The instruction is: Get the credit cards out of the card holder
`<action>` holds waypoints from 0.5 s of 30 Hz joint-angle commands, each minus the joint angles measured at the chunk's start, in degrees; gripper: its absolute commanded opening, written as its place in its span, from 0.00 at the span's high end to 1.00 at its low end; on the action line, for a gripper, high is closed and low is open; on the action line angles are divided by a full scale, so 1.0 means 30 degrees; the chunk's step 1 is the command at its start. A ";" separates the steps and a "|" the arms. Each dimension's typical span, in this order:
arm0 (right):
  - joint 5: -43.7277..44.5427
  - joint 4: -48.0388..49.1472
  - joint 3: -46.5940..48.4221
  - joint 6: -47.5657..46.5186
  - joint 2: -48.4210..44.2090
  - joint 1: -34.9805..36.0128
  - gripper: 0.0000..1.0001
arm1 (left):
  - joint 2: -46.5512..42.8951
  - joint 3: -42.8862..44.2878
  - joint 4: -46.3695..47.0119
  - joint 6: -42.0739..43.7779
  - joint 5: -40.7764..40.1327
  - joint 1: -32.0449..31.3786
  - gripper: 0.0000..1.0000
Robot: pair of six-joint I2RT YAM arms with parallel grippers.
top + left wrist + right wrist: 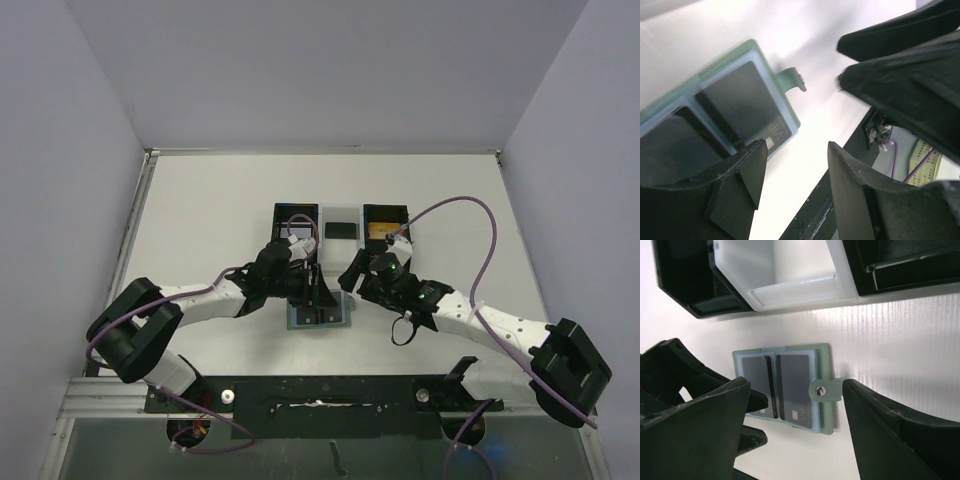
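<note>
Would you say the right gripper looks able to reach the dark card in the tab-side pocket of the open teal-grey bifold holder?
Probably yes: the right gripper hangs open close by the holder's tab side, and nothing blocks that card.

The letters "VIP" are printed pale near one corner of the dark card [740,105] in the card holder [715,67], in the pocket beside the side tab [790,79]. In the right wrist view they are only partly legible. No other text can be read.
</note>
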 commanded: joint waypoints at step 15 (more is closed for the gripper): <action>-0.5473 0.3592 0.0711 -0.1024 0.1828 -0.0379 0.63 | -0.3153 -0.0852 -0.1845 -0.0622 -0.3615 0.0886 0.55</action>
